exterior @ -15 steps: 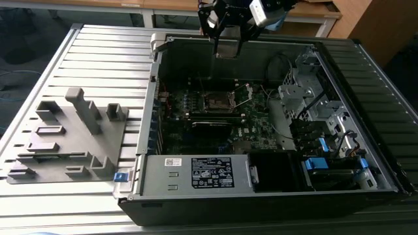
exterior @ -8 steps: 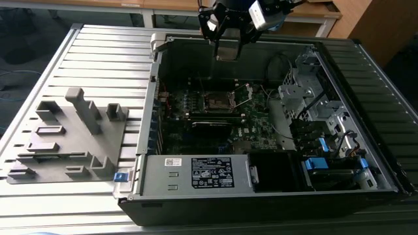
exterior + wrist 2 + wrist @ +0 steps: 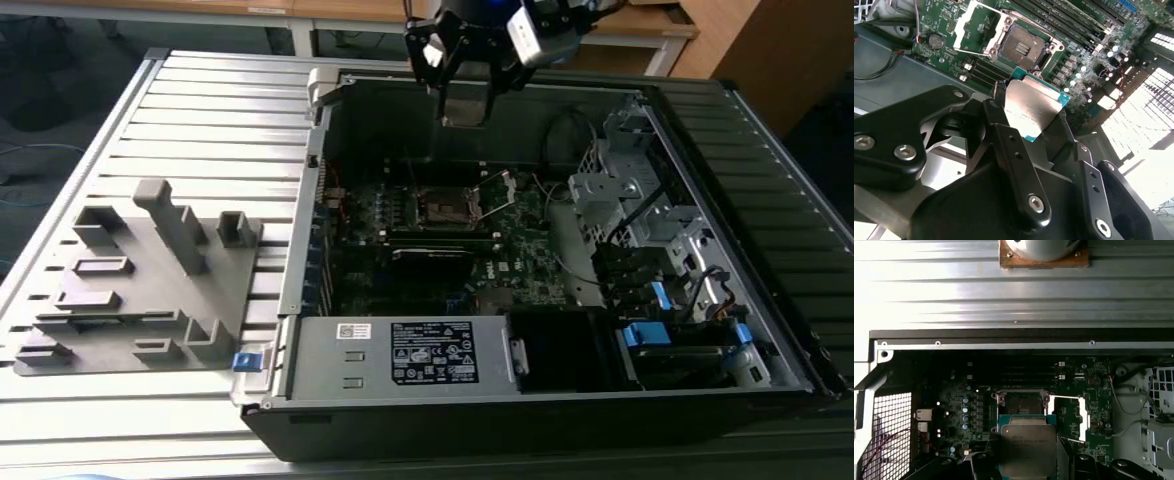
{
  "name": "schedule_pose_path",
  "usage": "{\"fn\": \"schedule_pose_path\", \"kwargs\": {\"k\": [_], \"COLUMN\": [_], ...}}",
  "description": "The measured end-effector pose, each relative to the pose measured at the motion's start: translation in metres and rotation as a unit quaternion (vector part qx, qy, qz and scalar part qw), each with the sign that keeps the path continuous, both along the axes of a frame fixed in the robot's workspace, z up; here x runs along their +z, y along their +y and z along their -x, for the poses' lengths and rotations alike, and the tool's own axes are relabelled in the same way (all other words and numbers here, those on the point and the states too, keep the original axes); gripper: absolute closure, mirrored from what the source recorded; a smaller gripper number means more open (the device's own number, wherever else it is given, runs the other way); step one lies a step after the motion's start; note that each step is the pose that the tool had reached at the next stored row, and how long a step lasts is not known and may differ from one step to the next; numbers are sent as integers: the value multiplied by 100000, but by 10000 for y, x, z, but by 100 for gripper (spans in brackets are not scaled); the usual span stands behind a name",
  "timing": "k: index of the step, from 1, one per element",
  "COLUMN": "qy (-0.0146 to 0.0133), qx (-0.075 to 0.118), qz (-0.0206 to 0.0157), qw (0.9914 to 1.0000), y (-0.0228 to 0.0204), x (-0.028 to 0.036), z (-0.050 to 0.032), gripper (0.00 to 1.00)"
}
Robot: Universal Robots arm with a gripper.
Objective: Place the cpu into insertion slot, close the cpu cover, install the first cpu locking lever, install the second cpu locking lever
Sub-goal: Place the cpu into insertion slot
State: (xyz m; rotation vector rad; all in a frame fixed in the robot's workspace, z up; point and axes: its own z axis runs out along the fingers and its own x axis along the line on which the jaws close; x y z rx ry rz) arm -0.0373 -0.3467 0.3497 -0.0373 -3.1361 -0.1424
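My gripper [image 3: 466, 112] hangs above the far wall of the open computer case [image 3: 307, 250], shut on the cpu [image 3: 465, 100]. In both wrist views the cpu [image 3: 1034, 97] [image 3: 1028, 442] is a flat grey-topped chip with a green edge, clamped between the black fingers [image 3: 999, 117]. The insertion slot [image 3: 439, 206] [image 3: 1024, 46] [image 3: 1020, 402] lies open and dark on the motherboard, below and ahead of the chip. The cpu cover [image 3: 499, 193] [image 3: 973, 27] [image 3: 1068, 417] is swung up beside the slot, a shiny frame with a cut-out middle.
A labelled grey power supply box [image 3: 430, 355] fills the case's near side. Long memory slots [image 3: 434, 242] run just in front of the socket. Drive cages and cables [image 3: 641, 210] crowd the exterior view's right. A grey fixture plate [image 3: 134, 285] lies on the slatted table.
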Motion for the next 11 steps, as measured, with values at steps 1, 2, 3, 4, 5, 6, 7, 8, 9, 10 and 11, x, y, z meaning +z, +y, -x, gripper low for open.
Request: {"fn": "schedule_pose_path", "kwargs": {"k": [1, 2, 3, 4, 5, 6, 7, 8, 9, 10, 11], "qy": [-86, -164, -235, -298, -359, -412, -462, -506, -543, -599, -672], "qx": [2, 4, 5, 13, 16, 21, 26, 31, 39, 44, 46], "qz": [-3, 2, 2, 3, 3, 1, 5, 0, 4, 5, 6], "qw": [100000, 100000, 100000, 100000, 99999, 99999, 99999, 99999, 99999, 99998, 99998], "y": [0, 0, 0, 0, 0, 0, 0, 0, 0, 0, 0], "x": [-16, -32, -47, -64, -80, -97, -114, -133, -151, -167, -182], "z": [0, 0, 0, 0, 0, 0, 0, 0, 0, 1, 1], "gripper": [46, 46, 46, 46, 46, 46, 46, 46, 46, 46, 46]}}
